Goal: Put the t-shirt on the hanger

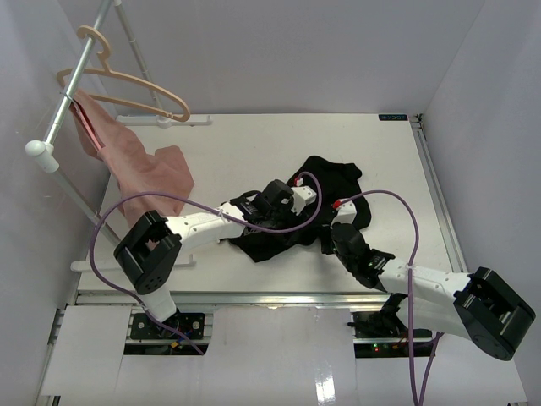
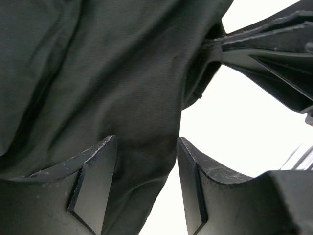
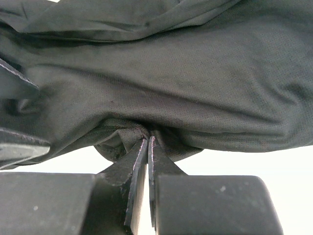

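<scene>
The black t-shirt lies crumpled on the white table. The tan wooden hanger hangs on the grey rail at the far left, apart from both arms. My left gripper is open; a fold of the t-shirt hangs between its fingers, nearer the left one. My right gripper is shut on a pinched fold at the lower edge of the t-shirt, the fingertips pressed together. The right gripper also shows in the left wrist view, holding the cloth.
A pink garment hangs from the grey rail at the left and drapes onto the table. White walls close in the table on the left, back and right. Purple cables loop over both arms.
</scene>
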